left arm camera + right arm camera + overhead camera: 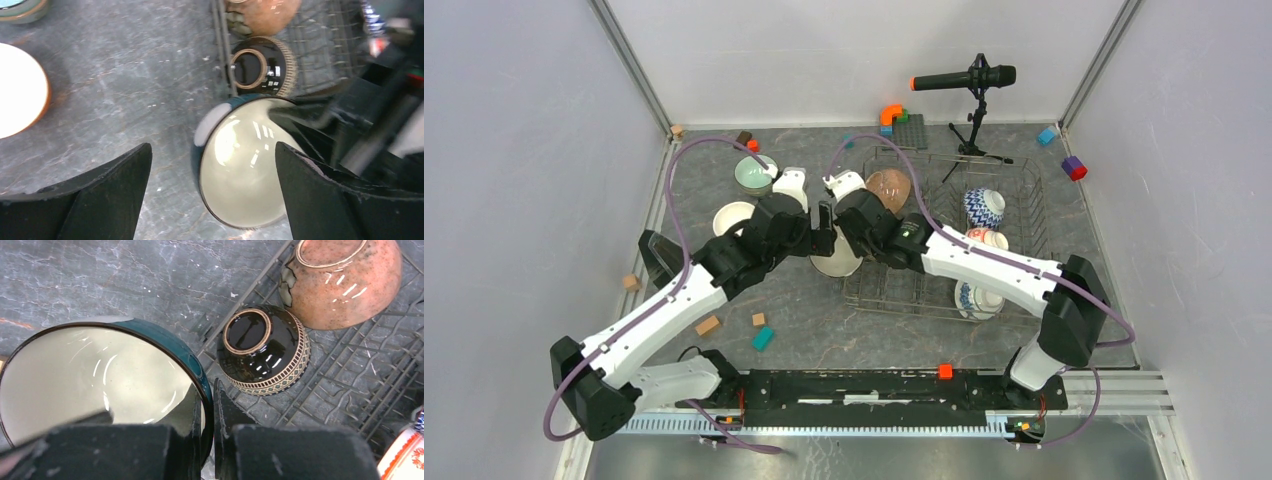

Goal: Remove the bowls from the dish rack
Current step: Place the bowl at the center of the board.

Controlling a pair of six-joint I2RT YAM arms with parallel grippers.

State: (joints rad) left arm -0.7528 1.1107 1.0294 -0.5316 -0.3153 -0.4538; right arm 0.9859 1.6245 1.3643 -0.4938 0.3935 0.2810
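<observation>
A teal bowl point(100, 375) with a cream inside is tilted over the table just left of the dish rack point(350, 370). My right gripper point(209, 390) is shut on its rim, one finger inside and one outside. My left gripper point(212, 150) stands open, its fingers either side of the same teal bowl point(240, 170) without touching it. A black striped bowl point(262, 350) and a brown speckled bowl point(345, 280) lie upside down in the rack. Blue-white point(984, 207), red-white point(987, 238) and another patterned bowl point(977, 298) sit at the rack's right.
A pale green bowl point(754, 174) and an orange bowl with a white inside point(732, 217) stand on the table at the left. A microphone stand point(972, 130) and a grey studded plate point(911, 130) are behind the rack. Toy blocks point(763, 338) lie near the front left.
</observation>
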